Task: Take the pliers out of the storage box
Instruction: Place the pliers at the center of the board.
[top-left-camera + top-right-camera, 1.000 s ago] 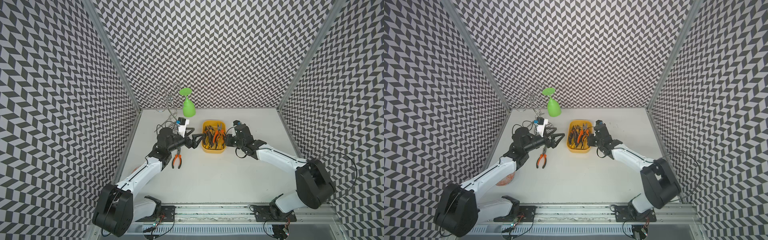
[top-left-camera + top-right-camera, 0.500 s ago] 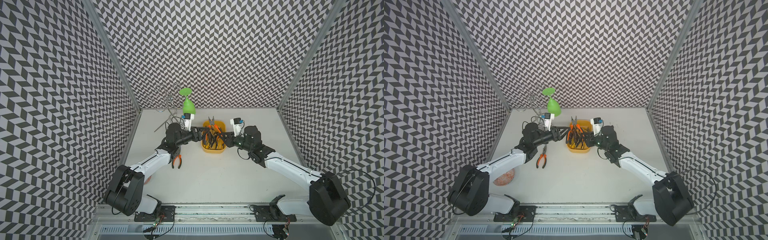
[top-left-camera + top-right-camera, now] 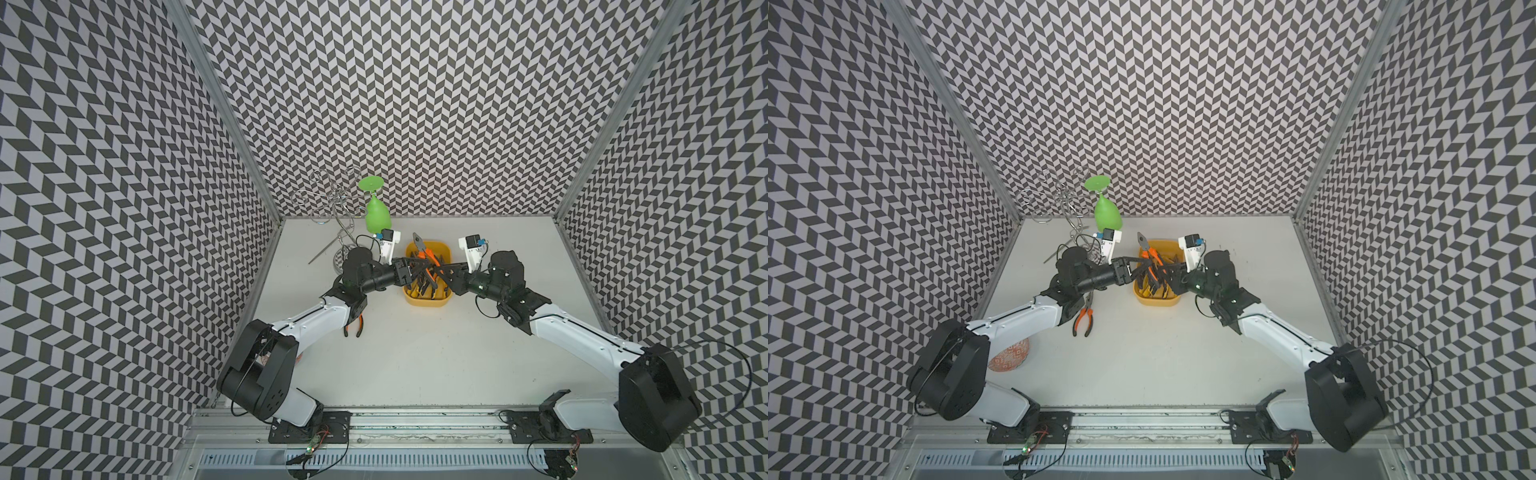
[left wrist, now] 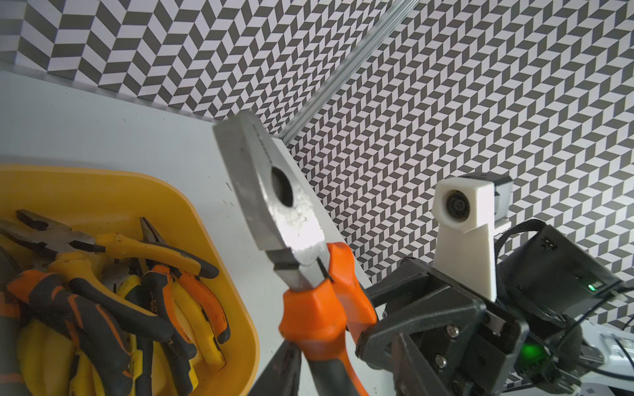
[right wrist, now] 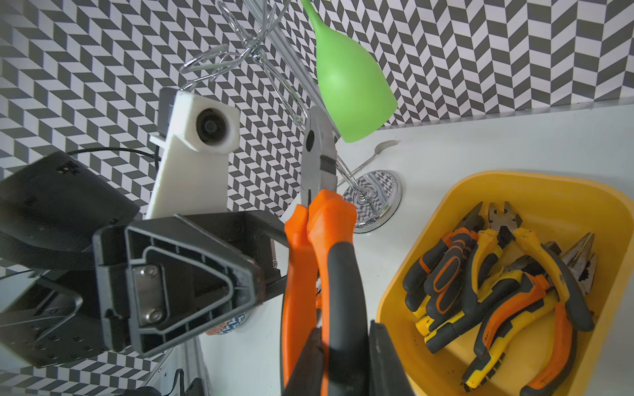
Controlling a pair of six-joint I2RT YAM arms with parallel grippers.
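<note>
- The right gripper [image 5: 344, 363] is pressed together on the lifted pliers [image 5: 319, 161], pinching low on their orange-and-black handles.
- The lifted pliers stand nearly upright in the air with the grey head on top. They are above the storage box [image 3: 428, 302], and in both top views the head shows over its far rim.
- The left gripper [image 3: 419, 269] faces the right gripper from the opposite side. Its fingers bracket the same handles just below the head, but I cannot tell whether they press on them.
- The 2 grippers meet over the box, very close together.
- The pile of pliers [image 5: 497, 274] lies tangled inside the box, with orange-and-black and yellow-and-black handles mixed together.
- 1 pair of loose pliers [image 3: 1084, 322] lies on the table [image 3: 415, 353] outside the box, beside the left arm.
</note>
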